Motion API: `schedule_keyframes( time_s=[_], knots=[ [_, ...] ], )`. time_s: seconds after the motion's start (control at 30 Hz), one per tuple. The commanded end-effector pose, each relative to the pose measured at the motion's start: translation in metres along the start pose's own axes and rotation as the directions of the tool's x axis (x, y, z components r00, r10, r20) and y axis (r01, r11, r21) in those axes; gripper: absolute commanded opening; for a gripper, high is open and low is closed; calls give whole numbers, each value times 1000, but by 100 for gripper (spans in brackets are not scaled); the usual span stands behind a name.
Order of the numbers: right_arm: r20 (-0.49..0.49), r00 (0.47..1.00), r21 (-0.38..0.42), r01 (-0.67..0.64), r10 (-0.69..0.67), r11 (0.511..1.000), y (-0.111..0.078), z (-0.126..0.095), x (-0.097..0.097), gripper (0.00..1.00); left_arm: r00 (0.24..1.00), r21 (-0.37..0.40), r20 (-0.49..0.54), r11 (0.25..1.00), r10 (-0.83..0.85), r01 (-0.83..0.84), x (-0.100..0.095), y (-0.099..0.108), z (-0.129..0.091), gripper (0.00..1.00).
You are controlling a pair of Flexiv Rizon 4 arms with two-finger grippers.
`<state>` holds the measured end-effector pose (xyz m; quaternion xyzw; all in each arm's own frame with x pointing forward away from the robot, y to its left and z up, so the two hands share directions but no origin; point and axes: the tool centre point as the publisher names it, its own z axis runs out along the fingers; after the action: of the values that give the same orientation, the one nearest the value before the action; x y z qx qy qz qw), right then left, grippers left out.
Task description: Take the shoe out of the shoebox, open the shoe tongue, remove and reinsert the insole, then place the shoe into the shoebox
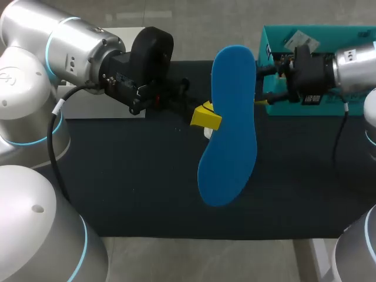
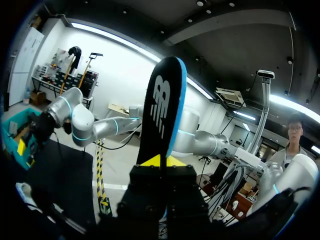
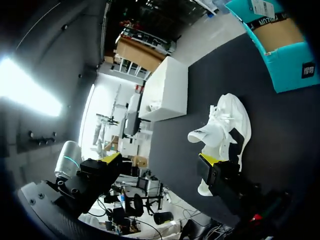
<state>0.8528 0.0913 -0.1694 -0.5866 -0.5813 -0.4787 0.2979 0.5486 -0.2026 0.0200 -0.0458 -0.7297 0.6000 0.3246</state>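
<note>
Insole (image 1: 228, 126), blue foam, looks light, thin and bendy; the left hand (image 1: 205, 116) pinches its side edge, a sound hold, above mid-surface (image 1: 147, 176). Right hand (image 3: 160, 159) moves open, high above the mat.

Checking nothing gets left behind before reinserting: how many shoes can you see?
1. The white shoe lies on the dark mat, near the teal shoebox. In the head view the blue insole covers most of it. The shoebox interior is partly hidden, so another could be inside.
</note>
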Motion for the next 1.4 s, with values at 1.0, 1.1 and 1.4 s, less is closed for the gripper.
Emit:
schedule_keyframes(
  time_s=[1.0, 1.1, 1.4],
  knots=[
    [-154, 985, 41, -69, 75, 997, -27, -58, 82, 100, 1000, 0, -2, 1000, 0, 0, -1, 0, 1, 0],
    [-184, 979, 48, -79, 86, 996, -27, -56, 82, 100, 1000, 0, -2, 1000, 0, 0, -1, 0, 1, 0],
    [-205, 974, 52, -91, 100, 995, -26, -55, 82, 100, 1000, 0, -2, 1000, 0, 0, -1, 0, 1, 0]
  ],
)
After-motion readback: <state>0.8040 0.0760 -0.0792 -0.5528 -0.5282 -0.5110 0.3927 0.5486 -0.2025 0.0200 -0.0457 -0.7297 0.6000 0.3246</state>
